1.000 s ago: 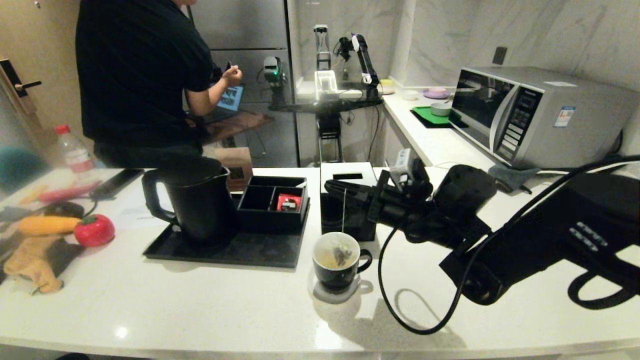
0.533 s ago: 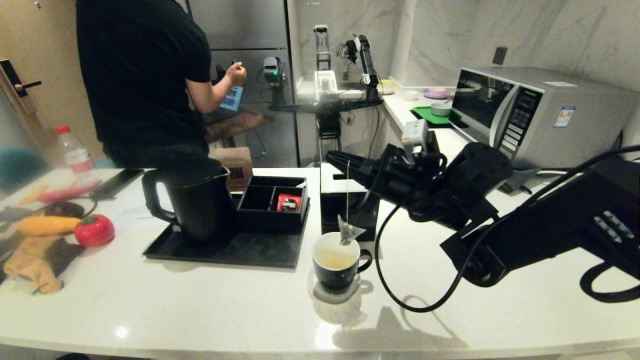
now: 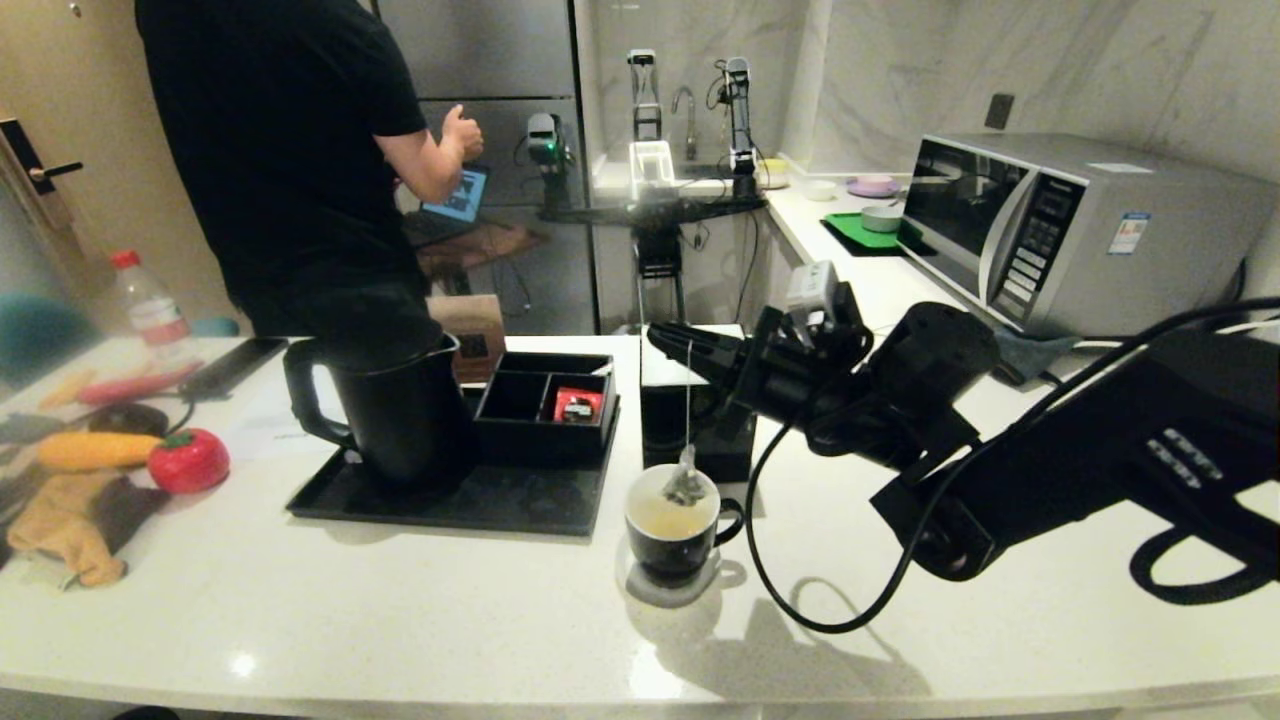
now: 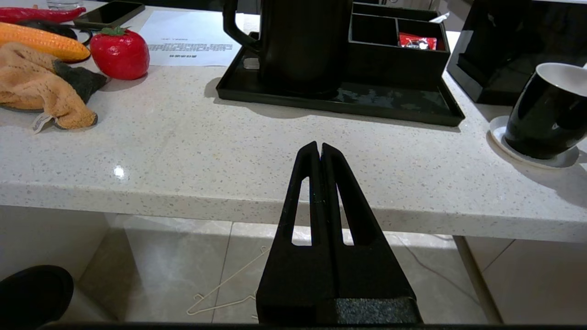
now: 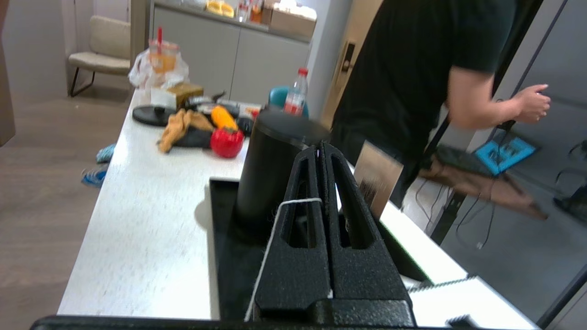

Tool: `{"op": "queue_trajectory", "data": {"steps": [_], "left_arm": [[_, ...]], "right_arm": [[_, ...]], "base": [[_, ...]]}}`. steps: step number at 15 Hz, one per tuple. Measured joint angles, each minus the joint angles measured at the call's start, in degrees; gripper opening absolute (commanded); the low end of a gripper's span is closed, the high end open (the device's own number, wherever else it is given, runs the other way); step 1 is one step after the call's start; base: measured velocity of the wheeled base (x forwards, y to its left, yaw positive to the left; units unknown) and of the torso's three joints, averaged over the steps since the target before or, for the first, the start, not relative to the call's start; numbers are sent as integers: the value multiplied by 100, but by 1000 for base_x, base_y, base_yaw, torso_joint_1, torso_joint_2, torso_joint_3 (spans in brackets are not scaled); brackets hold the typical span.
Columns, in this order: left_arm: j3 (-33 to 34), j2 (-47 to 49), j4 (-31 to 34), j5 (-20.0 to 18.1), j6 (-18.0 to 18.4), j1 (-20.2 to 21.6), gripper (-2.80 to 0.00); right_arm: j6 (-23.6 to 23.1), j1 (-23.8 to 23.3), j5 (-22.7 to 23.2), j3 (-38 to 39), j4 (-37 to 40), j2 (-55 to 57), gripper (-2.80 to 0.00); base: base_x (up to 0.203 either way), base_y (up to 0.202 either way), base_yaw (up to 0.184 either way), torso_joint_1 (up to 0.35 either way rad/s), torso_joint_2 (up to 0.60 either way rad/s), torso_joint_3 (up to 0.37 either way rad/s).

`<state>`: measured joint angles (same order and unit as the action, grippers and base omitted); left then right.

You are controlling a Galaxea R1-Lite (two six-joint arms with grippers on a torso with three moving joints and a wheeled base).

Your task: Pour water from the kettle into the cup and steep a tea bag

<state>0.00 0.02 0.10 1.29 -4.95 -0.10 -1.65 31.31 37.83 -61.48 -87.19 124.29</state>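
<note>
Since half a second ago the right hand [image 3: 668, 338] has dipped, so the tea bag [image 3: 685, 487], which hung clear above the cup [image 3: 678, 528], now sits at the rim, partly inside; the fingers are pinched shut on the string [image 3: 688, 395]. Because the bag swings freely, a quick move could catch it on the rim, tip the cup on the desk [image 3: 400, 620], or splash the pale water [image 3: 664, 522]. Beyond the desk edge the left hand [image 4: 319, 149] is parked, closed and empty, and the kettle [image 3: 385, 405] stands on its tray [image 3: 450, 500].
</note>
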Motion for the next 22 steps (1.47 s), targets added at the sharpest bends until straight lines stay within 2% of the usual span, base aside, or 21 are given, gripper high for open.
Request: {"op": "queue_trajectory", "data": {"steps": [7,12,22], "left_arm": [[0,0,0,0,-1,0,-280],[0,0,0,1,0,0,-280],[0,0,0,0,0,0,-280]], "right_arm": [[-69,28,-3,362,1,448,-280],[-301,46,-10,720,0,688,-280],[-306,48,-16,794,0,760,-280]], "base": [[0,0,0,0,0,0],[0,0,0,0,0,0],[0,0,0,0,0,0]]}}
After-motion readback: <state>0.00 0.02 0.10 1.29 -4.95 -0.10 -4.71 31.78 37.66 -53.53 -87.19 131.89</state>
